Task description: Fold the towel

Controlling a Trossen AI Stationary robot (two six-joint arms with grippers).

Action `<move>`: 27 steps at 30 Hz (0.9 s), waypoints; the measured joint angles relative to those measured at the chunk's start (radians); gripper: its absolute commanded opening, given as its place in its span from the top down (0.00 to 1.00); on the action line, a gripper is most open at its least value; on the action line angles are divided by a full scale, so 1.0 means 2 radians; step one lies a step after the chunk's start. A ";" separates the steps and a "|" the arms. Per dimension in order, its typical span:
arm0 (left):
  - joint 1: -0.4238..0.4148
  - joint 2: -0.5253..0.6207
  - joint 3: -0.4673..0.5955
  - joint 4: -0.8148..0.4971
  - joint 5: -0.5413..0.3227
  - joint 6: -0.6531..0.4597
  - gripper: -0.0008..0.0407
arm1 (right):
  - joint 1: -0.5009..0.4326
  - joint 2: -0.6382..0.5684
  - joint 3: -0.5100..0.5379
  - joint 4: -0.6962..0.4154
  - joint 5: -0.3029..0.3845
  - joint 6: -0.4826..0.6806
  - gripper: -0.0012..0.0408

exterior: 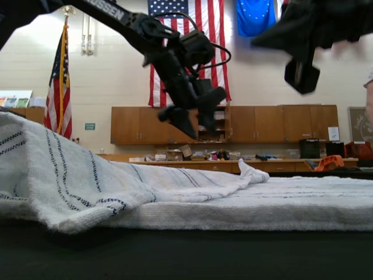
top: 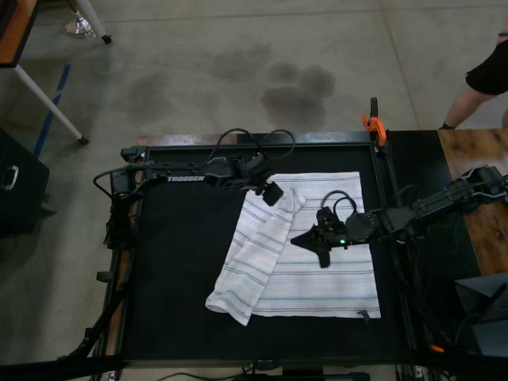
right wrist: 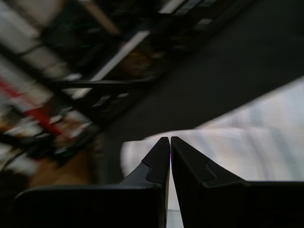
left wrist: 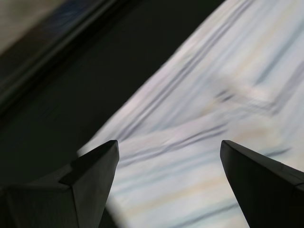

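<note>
The towel lies half-folded on our desk; left claw spread wide, right claw pressed together, empty.

Large institutional hall or workshop, set up as a robot test station. Bare concrete floor with dark stains around a black-topped bench framed in metal. Orange clamp fixed to the bench's far edge; cables looped along the arm mount. Pale block wall hung with a large US flag, a blue flag beside it and a standing flag at the exterior view's left. Wooden cabinets above a cluttered counter.
</note>
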 measured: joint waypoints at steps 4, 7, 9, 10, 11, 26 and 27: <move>-0.001 -0.027 0.000 -0.068 -0.047 -0.008 0.27 | 0.000 0.042 0.000 -0.005 0.057 0.032 0.97; -0.001 -0.044 -0.003 -0.112 -0.059 -0.013 0.27 | -0.005 0.076 0.000 -0.004 0.093 0.057 0.97; -0.002 -0.057 -0.011 -0.127 -0.062 -0.015 0.27 | -0.014 0.100 0.000 -0.005 0.109 0.080 0.97; -0.002 -0.063 -0.020 -0.127 -0.063 -0.015 0.27 | -0.021 0.111 0.000 -0.005 0.116 0.092 0.96; -0.002 -0.070 -0.030 -0.128 -0.063 -0.016 0.27 | -0.028 0.121 0.000 -0.005 0.122 0.106 0.94; -0.002 -0.187 -0.237 -0.074 -0.055 -0.098 0.27 | -0.179 0.155 0.000 -0.005 0.113 0.107 0.71; -0.002 -0.193 -0.247 -0.067 -0.054 -0.100 0.27 | -0.187 0.155 0.000 -0.006 0.106 0.106 0.71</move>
